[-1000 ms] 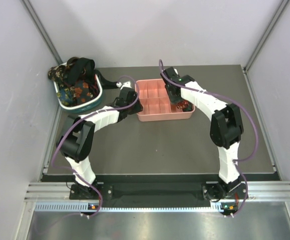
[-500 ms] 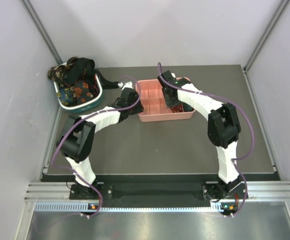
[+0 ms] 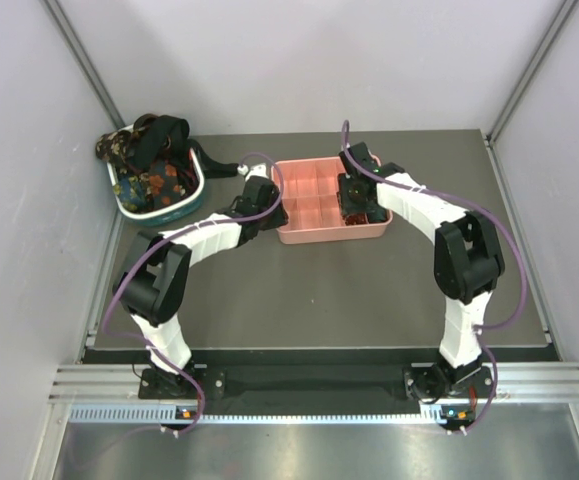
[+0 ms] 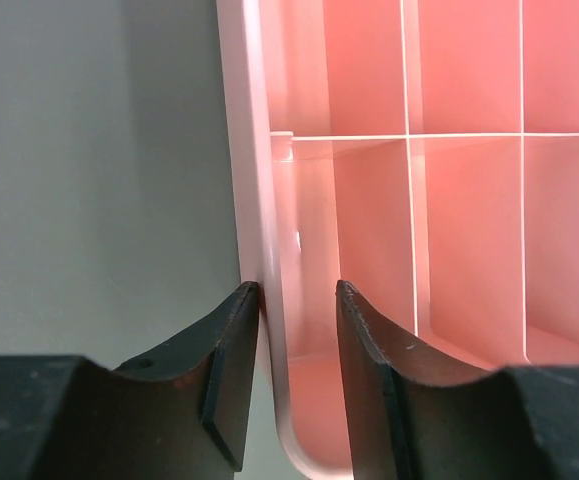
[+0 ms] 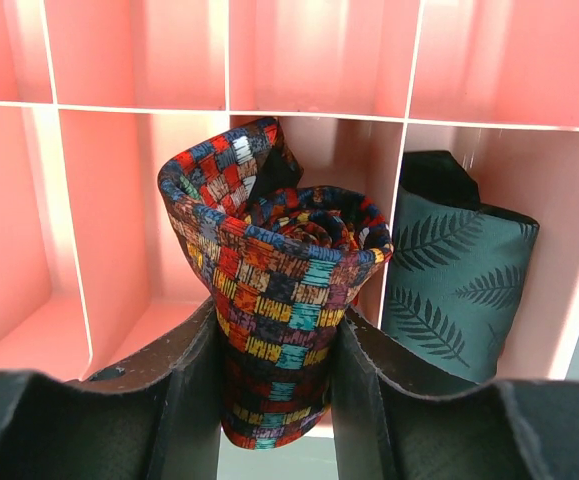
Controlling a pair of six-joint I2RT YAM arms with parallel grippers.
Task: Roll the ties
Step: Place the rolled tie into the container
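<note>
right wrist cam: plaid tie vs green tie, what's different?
Pattern: the plaid tie is multicolour checks; the green tie is dark green with a leaf print.
Hold: the plaid tie is clamped in the right gripper; the green tie sits free.
Roll: the plaid tie's spiral shows, one end sticking up; the green tie shows no spiral.
Shared: both rolled, upright, at neighbouring compartments of the tray.
</note>
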